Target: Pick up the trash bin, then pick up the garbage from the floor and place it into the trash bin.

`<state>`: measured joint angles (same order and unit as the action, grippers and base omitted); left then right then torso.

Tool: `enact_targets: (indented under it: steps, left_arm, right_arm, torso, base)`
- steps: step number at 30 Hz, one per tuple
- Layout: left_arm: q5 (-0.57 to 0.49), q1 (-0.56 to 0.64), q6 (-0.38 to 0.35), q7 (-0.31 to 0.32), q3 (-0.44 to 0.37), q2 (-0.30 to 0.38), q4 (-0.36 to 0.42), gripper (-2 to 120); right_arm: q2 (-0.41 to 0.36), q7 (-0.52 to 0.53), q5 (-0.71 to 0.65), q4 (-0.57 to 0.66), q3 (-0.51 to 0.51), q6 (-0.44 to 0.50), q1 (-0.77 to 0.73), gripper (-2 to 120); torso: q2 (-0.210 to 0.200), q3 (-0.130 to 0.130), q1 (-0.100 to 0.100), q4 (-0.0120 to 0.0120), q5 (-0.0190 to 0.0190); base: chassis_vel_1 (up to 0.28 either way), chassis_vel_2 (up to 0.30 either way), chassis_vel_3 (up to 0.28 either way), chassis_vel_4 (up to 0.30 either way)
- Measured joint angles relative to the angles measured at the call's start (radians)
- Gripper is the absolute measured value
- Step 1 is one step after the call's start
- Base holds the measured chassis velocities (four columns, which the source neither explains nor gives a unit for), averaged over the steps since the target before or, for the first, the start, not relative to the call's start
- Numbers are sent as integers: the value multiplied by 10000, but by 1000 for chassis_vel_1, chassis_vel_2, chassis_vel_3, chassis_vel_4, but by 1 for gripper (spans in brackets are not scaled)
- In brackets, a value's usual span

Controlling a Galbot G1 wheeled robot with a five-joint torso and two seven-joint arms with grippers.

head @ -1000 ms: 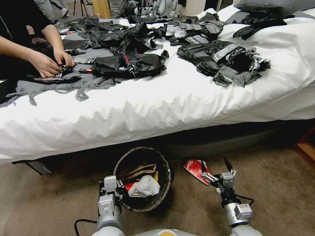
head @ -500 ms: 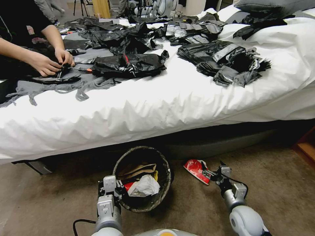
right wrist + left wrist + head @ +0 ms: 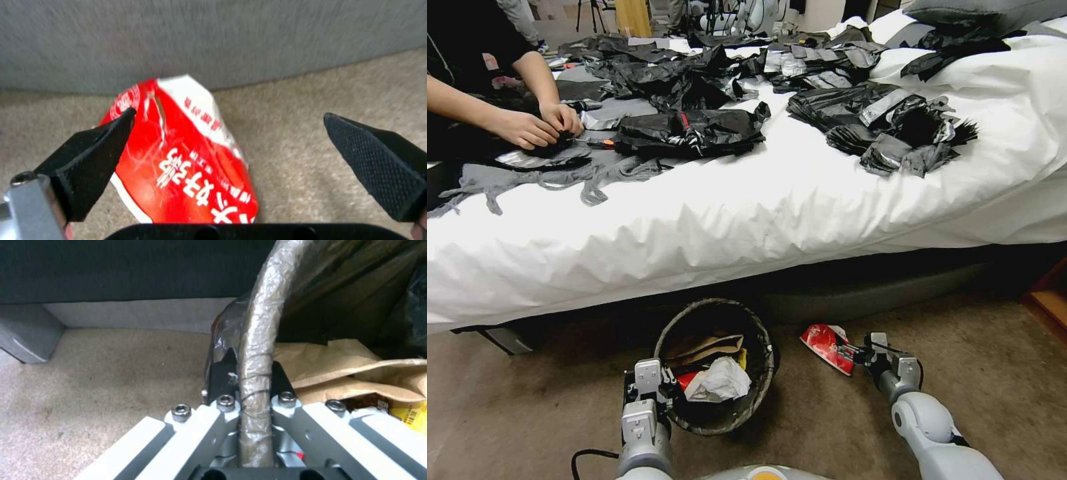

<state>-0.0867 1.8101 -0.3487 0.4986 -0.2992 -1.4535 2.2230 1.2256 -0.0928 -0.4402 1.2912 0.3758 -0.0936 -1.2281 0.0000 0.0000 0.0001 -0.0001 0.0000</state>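
Note:
The trash bin (image 3: 715, 304) stands on the carpet by the bed, dark liner folded over its rim (image 3: 260, 340). In it lie a tan paper bag (image 3: 710, 347), white tissue (image 3: 720, 381) and a yellow wrapper (image 3: 409, 416). My left gripper (image 3: 666, 393) is shut on the near-left rim, one finger inside and one outside (image 3: 256, 380). A red-and-white wrapper (image 3: 827, 345) lies flat on the floor just right of the bin. My right gripper (image 3: 857, 352) is low at the wrapper's right end, open, its black fingers (image 3: 93, 160) spread wide either side of the wrapper (image 3: 186, 160), touching nothing.
A bed with a white sheet (image 3: 760, 220) fills the space ahead, its dark base (image 3: 860, 293) right behind bin and wrapper. Black plastic sheets (image 3: 694, 133) cover the bed top; a person's hands (image 3: 540, 125) handle them at the far left. Wooden furniture (image 3: 1050, 297) sits right.
My right arm has dropped lower and reached left, bringing its open fingers down around the red-and-white wrapper. The left gripper keeps its hold on the bin rim.

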Motion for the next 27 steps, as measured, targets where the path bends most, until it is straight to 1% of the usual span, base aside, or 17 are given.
enact_targets:
  steps: [7,9,10,11,13,14,16,17,18,19,20,21,22,23,25,26,27]
  left_arm:
    - [7,-12,0,3,20,-10,-8,0]
    - [7,-8,0,6,14,-9,-8,0]
    - [7,-8,0,6,14,-9,-8,0]
    - [7,-7,2,10,1,-9,-8,0]
    - [5,-13,3,13,-8,-9,-16,0]
    - [5,-13,3,13,-8,-9,-16,0]
    - [-13,-57,3,21,-6,-11,-44,0]
    - [-13,-57,3,21,-6,-11,-44,0]
    - [-20,-82,2,24,-6,-13,-66,0]
    - [-20,-82,2,24,-6,-13,-66,0]
    - [-28,-105,-2,26,-2,-16,-87,0]
    - [-47,-146,-12,29,9,-20,-120,0]
    - [-47,-146,-12,29,9,-20,-120,0]
    - [-99,-176,-35,36,18,-21,-131,0]
    - [-119,-190,-49,44,17,-15,-144,0]
    - [-119,-190,-49,44,17,-15,-144,0]
    - [-125,-192,-51,44,16,-12,-144,0]
  right_arm:
    - [191,-358,163,-928,-121,3,519,100]
    - [288,-493,306,-1420,-155,120,761,93]
    - [288,-493,306,-1420,-155,120,761,93]
    - [326,-567,385,-1657,-170,211,863,88]
    - [357,-652,453,-1892,-184,339,950,80]
    - [357,-652,453,-1892,-184,339,950,80]
    - [376,-697,471,-2041,-200,449,1002,68]
    - [376,-697,471,-2041,-200,449,1002,68]
    - [378,-712,474,-2084,-203,502,1016,63]
    - [378,-712,474,-2084,-203,502,1016,63]
    - [379,-723,474,-2115,-203,563,1025,56]
    - [380,-753,475,-2149,-203,639,1039,46]
    - [380,-753,475,-2149,-203,639,1039,46]
    - [393,-763,484,-2188,-203,723,1046,36]
    - [401,-765,506,-2224,-204,792,1057,25]
    - [401,-765,506,-2224,-204,792,1057,25]
    - [402,-765,517,-2229,-205,810,1058,21]
  torso:
    - [0,0,0,1,1]
    - [0,0,0,1,0]
    - [0,0,0,1,0]
    - [0,0,0,2,1]
    - [0,-1,-1,2,0]
    - [0,-1,-1,2,0]
    - [0,-1,-1,3,1]
    - [0,-1,-1,3,1]
    - [0,-1,-1,3,1]
    - [0,-1,-1,3,1]
    - [0,-1,-1,3,1]
    - [0,-1,0,3,1]
    - [0,-1,0,3,1]
    - [0,-1,-1,2,1]
    - [0,-1,-1,1,-1]
    - [0,-1,-1,1,-1]
    - [0,-1,0,0,-1]
  base:
    - [0,0,0,0]
    - [0,0,0,0]
    - [0,0,0,0]
    - [0,0,0,0]
    - [0,0,0,0]
    - [0,0,0,0]
    - [0,0,0,0]
    - [0,0,0,0]
    - [0,0,0,0]
    - [0,0,0,0]
    - [0,0,0,0]
    - [0,0,0,0]
    - [0,0,0,0]
    - [0,0,0,0]
    - [0,0,0,0]
    - [0,0,0,0]
    - [0,0,0,0]
